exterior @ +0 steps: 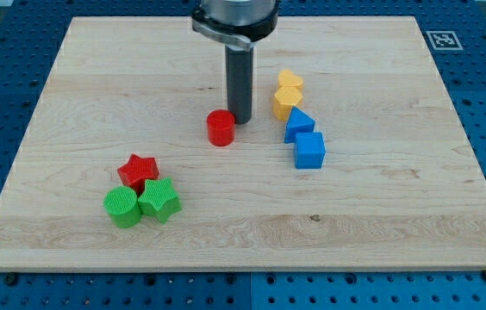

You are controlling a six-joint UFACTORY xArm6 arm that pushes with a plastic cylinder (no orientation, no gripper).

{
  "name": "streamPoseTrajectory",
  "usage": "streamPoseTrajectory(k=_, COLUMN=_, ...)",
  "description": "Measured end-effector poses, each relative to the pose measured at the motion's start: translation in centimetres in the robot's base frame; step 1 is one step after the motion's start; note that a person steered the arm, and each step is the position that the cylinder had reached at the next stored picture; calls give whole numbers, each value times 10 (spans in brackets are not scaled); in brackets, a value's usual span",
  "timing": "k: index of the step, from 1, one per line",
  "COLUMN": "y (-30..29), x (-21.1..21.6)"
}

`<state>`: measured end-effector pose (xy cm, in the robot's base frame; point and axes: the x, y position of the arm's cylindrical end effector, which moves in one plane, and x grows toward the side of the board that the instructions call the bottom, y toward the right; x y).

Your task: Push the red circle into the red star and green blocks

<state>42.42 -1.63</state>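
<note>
The red circle (221, 127) stands near the middle of the wooden board (381, 198). My tip (241, 118) rests on the board just to the upper right of the red circle, close to it or touching it. The red star (138, 171) lies toward the view's lower left. A green circle (122, 207) and a green star (159, 201) sit right below the red star, touching it. This cluster is down and to the left of the red circle.
To the right of my tip, two yellow blocks (288, 93) stand one above the other. Two blue blocks (304, 138) sit just below them. A fiducial marker (443, 40) is at the board's top right corner.
</note>
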Motion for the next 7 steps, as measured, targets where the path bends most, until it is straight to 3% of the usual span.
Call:
streamPoseTrajectory(k=2, y=-35, x=19)
streamPoseTrajectory(k=7, y=-41, x=63)
